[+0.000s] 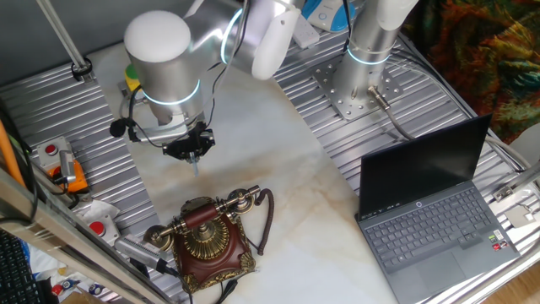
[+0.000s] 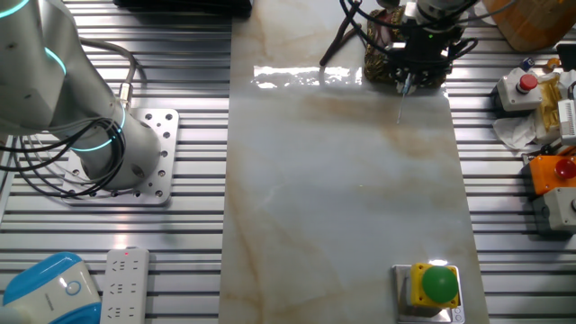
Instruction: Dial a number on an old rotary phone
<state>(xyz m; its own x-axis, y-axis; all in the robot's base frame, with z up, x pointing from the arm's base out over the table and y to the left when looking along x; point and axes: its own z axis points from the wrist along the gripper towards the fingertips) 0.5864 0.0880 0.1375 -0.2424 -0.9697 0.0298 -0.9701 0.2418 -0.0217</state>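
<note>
A pale marble counter carries the old rotary phone at its near edge. The tool hangs above and just beyond the dial, fingers seemingly together around a thin tip, though I cannot tell for sure.

A pale marble-look slab lies over a ribbed metal table. The rotary phone stands at the slab's near edge in one fixed view. An open laptop sits to its right on the ribbed metal. In the other fixed view, a green button on a yellow box sits at the slab's opposite end, and a white power strip lies on the ribs at near left.
</note>
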